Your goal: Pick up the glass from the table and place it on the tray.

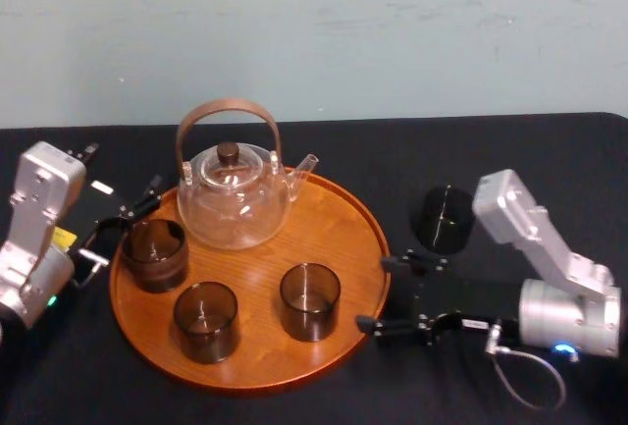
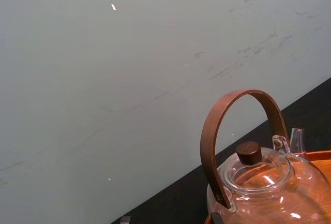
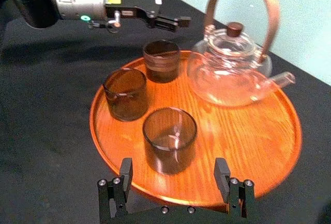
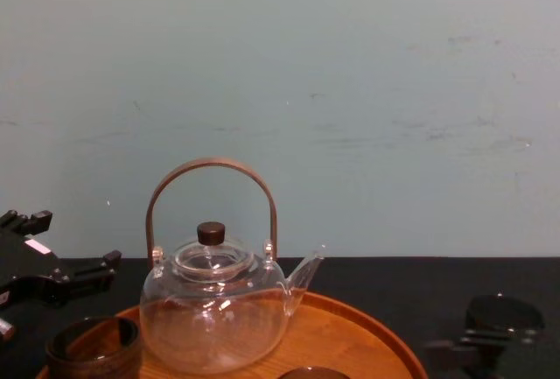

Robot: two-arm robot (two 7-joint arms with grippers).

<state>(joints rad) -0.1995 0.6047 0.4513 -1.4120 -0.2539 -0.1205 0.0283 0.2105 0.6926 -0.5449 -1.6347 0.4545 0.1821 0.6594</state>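
Plainly, the dark glass (image 1: 443, 217) to be fetched stands upright on the black tabletop (image 1: 549, 150). It is off the right side of the round wooden tray (image 1: 365, 211) and just beside the right arm's silver forearm link. The right tool (image 1: 376, 294) lies nearer the robot than that glass, low at the tray's right rim. Its fingers are spread wide with nothing between them and aimed leftward at a tumbler (image 1: 310, 299) that sits on the tray. So the glass lies behind and to the far side of those fingertips, toward the wall, not ahead of them. I judge that the tool would have to back off the rim and swing away from the robot before it could close on the glass from the side, across its vertical axis. The right arm is much the nearer. The left tool (image 3: 180, 8) hangs released and empty across the tray, near the banded tumbler (image 1: 155, 253) at the left rim. The clear glass teapot (image 1: 235, 204) and a third tumbler (image 1: 206, 319) stand between it and the target.
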